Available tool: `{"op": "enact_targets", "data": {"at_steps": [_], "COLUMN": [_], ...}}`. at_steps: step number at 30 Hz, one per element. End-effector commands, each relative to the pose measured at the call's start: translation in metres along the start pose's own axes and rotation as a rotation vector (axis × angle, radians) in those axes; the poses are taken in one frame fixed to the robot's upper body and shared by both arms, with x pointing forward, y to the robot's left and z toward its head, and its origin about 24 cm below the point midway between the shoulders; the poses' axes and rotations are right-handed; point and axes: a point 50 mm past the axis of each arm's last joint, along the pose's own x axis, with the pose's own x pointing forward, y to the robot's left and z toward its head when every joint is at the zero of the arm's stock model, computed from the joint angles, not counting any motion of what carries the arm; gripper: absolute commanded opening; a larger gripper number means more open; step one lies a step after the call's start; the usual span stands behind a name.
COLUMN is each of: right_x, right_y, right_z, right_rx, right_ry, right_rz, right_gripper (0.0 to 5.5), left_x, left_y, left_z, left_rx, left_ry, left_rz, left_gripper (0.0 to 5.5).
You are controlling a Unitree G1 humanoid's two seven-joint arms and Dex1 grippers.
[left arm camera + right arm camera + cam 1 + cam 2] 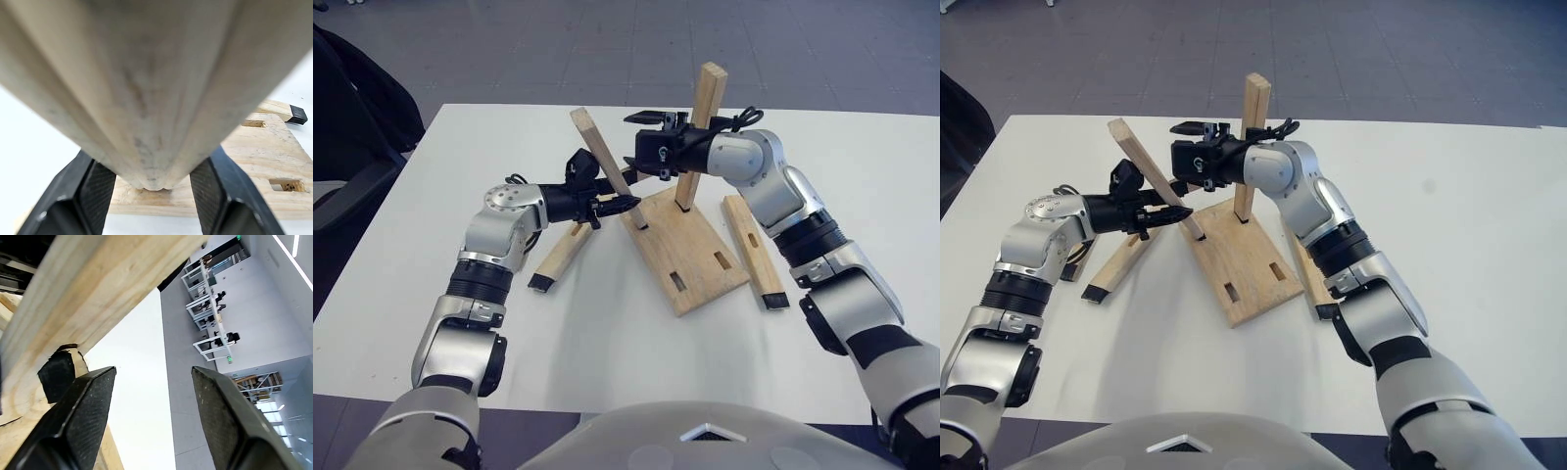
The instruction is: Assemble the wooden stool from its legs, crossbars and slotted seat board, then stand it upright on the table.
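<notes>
The slotted seat board lies flat on the white table. Two legs stand in its far slots. One leg is upright. The other leg leans far to the left. My left gripper is shut on the leaning leg just above the board; in the left wrist view its pads press both sides of the wood. Between the two legs my right gripper is open with nothing between its fingers, and the upright leg is close beside it.
One loose leg with a black tip lies left of the board. Another loose leg lies right of it. A dark chair stands off the table's left edge. Bare table spreads in front and to the far right.
</notes>
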Motion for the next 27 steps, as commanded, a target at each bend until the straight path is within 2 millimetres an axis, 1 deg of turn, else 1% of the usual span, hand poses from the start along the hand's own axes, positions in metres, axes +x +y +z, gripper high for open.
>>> {"op": "enact_targets", "data": {"at_steps": [1,2,3,6,8,10,12,14,16,19,21,24,25,27], "right_x": [-0.002,-0.002,-0.003,-0.018,-0.028,-0.03,-0.023,-0.011,-0.004,-0.007,-0.008,-0.009,-0.01,-0.014], "right_y": [0.011,0.009,0.001,-0.043,-0.066,-0.075,-0.069,-0.044,-0.015,0.012,0.019,0.017,0.015,0.002], "right_z": [-0.012,-0.011,-0.005,0.03,0.044,0.05,0.043,0.024,0.007,-0.003,-0.005,-0.009,-0.009,-0.002], "right_rx": [0.058,0.064,0.079,0.057,0.007,-0.033,-0.085,-0.082,0.01,0.137,0.18,0.207,0.213,0.228], "right_ry": [0.066,0.064,0.03,-0.155,-0.207,-0.215,-0.17,-0.1,-0.051,0.0,0.021,0.048,0.052,0.011], "right_rz": [0.073,0.062,0.014,-0.253,-0.355,-0.381,-0.321,-0.164,-0.004,0.136,0.164,0.149,0.141,0.067], "right_gripper": [2.84,2.84,2.84,2.84,2.84,2.84,2.84,2.84,2.84,2.84,2.84,2.84,2.84,2.84], "left_x": [0.0,0.0,-0.001,0.0,-0.001,-0.001,-0.001,-0.001,-0.001,0.0,0.001,0.003,0.003,0.004], "left_y": [-0.007,-0.007,-0.006,-0.006,-0.007,-0.007,-0.007,-0.007,-0.007,-0.009,-0.011,-0.011,-0.011,-0.011], "left_z": [-0.047,-0.047,-0.047,-0.047,-0.048,-0.048,-0.048,-0.048,-0.047,-0.05,-0.051,-0.05,-0.05,-0.049], "left_rx": [-0.097,-0.097,-0.097,-0.097,-0.098,-0.099,-0.098,-0.096,-0.096,-0.1,-0.105,-0.106,-0.105,-0.103], "left_ry": [0.206,0.206,0.205,0.204,0.207,0.208,0.209,0.209,0.208,0.212,0.211,0.207,0.206,0.205], "left_rz": [0.041,0.042,0.042,0.04,0.039,0.038,0.035,0.035,0.037,0.028,0.027,0.027,0.028,0.025], "left_gripper": [2.05,2.05,2.05,2.05,2.05,2.05,2.05,2.05,2.05,2.05,2.05,2.05,2.05,2.05]}}
